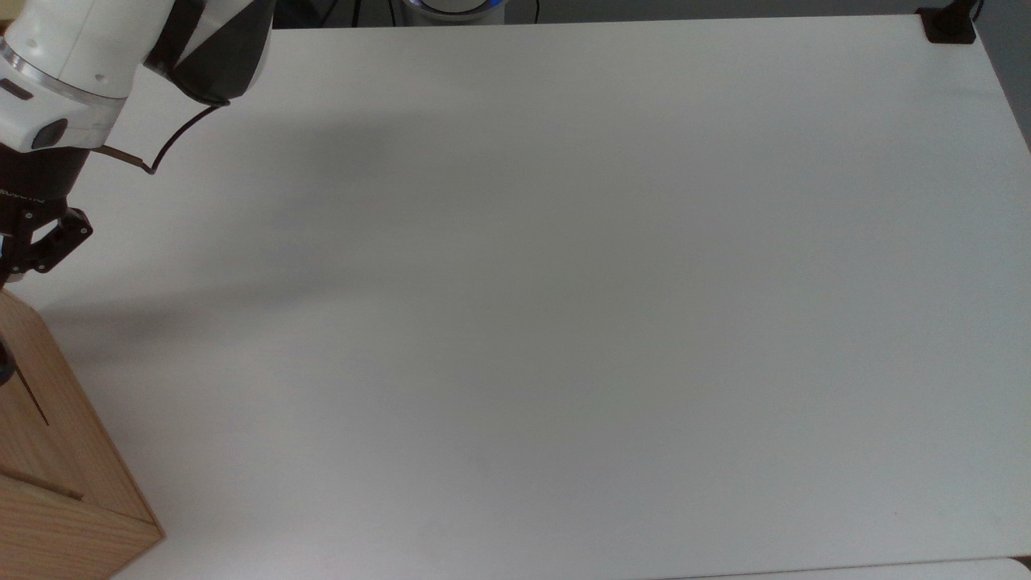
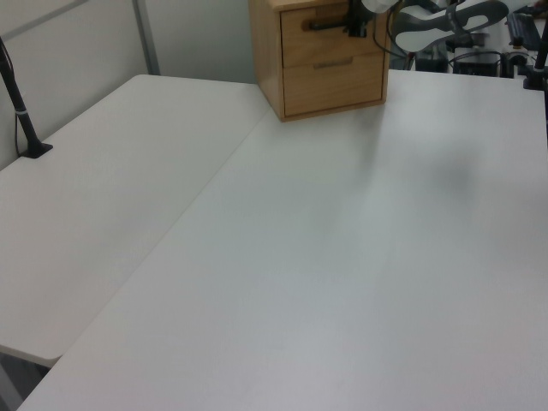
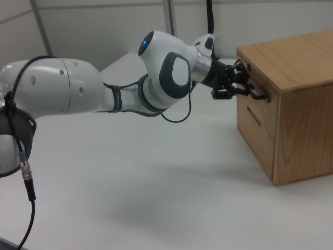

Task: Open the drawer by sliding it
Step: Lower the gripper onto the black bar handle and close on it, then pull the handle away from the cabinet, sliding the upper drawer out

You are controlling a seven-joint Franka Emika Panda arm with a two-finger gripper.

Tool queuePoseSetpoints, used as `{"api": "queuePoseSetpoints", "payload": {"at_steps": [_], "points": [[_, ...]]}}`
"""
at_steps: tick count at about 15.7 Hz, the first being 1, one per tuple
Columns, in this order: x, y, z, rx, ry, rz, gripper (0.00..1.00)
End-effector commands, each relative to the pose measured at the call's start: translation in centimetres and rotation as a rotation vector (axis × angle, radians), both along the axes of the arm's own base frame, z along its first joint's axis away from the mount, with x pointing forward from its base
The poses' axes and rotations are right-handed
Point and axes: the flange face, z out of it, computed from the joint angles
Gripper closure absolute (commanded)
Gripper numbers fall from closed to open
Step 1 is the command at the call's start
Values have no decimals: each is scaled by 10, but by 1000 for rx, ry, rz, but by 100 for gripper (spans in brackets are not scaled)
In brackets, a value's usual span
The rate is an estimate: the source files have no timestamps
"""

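The drawer (image 2: 332, 31) is the upper one of two in a wooden cabinet (image 3: 291, 104), which sits at the far end of the white table (image 2: 325, 257) in the left view and at the right view's right. Its front looks flush with the cabinet face, so it's closed. The black handle (image 2: 324, 25) runs across the front panel.

The gripper (image 3: 248, 86) is right up at that handle. In the right view the black fingers (image 3: 240, 78) reach around the bar from the right view's left, but honestly I can't tell whether they're clamped on it or just spread around it. In the top view the gripper (image 1: 18, 258) sits at the top view's left edge, just above the cabinet corner (image 1: 16, 310).

The lower drawer (image 2: 334, 75) is closed too. The arm (image 3: 104, 94) stretches in from the right view's left, with a thin black cable (image 3: 179, 112) looping under the wrist. A black post (image 2: 19, 107) stands on the table at the left view's left edge.
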Motion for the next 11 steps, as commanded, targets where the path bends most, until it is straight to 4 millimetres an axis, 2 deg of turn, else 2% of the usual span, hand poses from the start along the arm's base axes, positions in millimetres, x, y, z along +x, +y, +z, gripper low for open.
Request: {"api": "queuePoseSetpoints", "payload": {"at_steps": [1, 5, 9, 11], "points": [[-1, 3, 5, -35, -1, 28, 100], [-6, 10, 14, -23, -11, 30, 100], [-37, 24, 29, 15, -2, 37, 100], [-51, 44, 30, 44, 11, 58, 100]]}}
